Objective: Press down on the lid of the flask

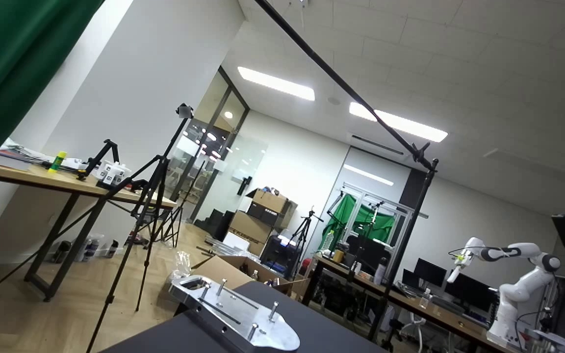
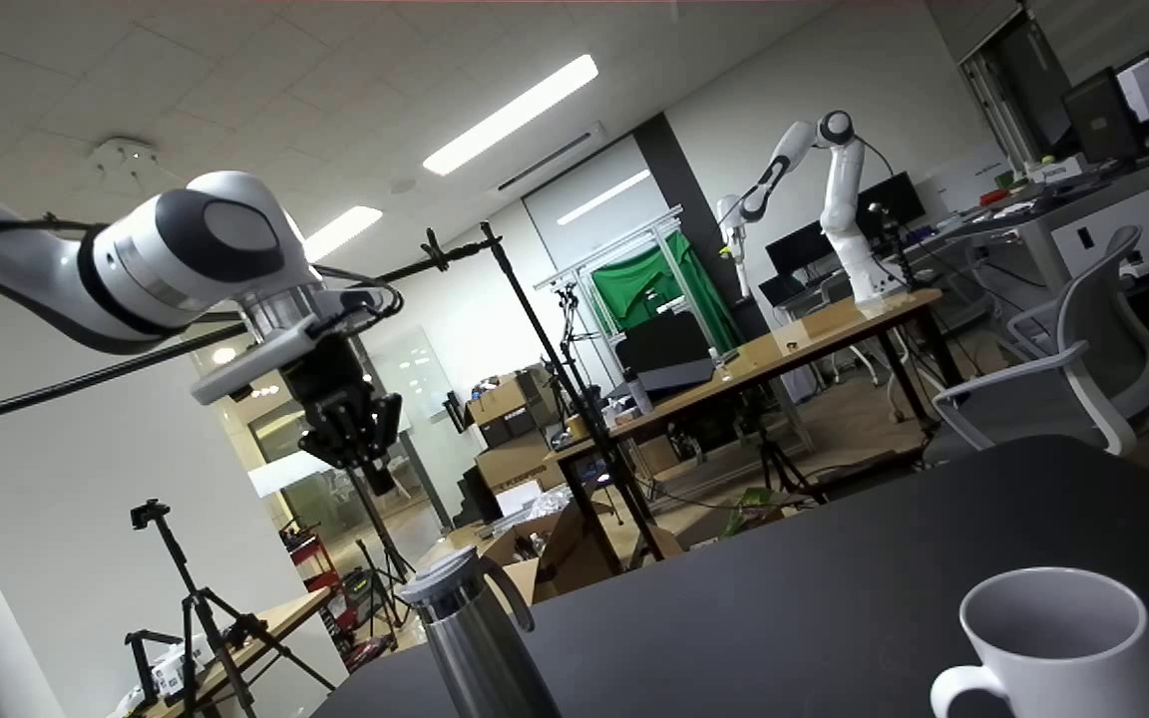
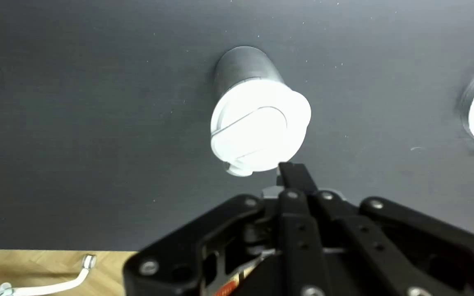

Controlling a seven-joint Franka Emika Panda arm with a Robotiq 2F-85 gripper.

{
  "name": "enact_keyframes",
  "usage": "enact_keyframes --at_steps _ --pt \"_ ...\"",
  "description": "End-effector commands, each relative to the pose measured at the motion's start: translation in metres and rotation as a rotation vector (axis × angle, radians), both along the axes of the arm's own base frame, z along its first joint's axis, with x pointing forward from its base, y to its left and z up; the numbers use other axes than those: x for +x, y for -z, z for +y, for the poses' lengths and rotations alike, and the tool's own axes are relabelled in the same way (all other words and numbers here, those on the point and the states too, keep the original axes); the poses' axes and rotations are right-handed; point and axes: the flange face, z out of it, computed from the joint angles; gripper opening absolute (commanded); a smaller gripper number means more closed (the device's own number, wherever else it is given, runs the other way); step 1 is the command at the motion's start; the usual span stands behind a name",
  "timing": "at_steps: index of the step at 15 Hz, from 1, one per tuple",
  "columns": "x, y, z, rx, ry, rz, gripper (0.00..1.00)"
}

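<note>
Claw (image 3: 297,177): hung closed, higher than the lid (image 3: 257,131) and apart.
Flask (image 2: 487,648): stood upright on the tabletop (image 2: 754,608), lid on.
Mug (image 2: 1093,690): stood well apart.

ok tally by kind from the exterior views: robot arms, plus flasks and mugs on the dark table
Robot arms: 2
Flask: 1
Mug: 1
Total: 4
</note>
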Motion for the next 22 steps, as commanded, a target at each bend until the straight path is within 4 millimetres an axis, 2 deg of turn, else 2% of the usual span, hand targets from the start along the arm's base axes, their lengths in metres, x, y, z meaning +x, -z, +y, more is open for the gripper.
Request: enact_keyframes --at_steps 1,5,9,22 --pt "0.009 0.034 0.007 0.010 -0.028 0.034 0.00" --pt "0.013 0.070 0.012 0.004 -0.051 0.074 0.00" --pt "0.015 0.089 0.013 0.001 -0.068 0.096 0.00" --pt "0.012 0.112 0.004 0.025 -0.072 0.140 0.00"
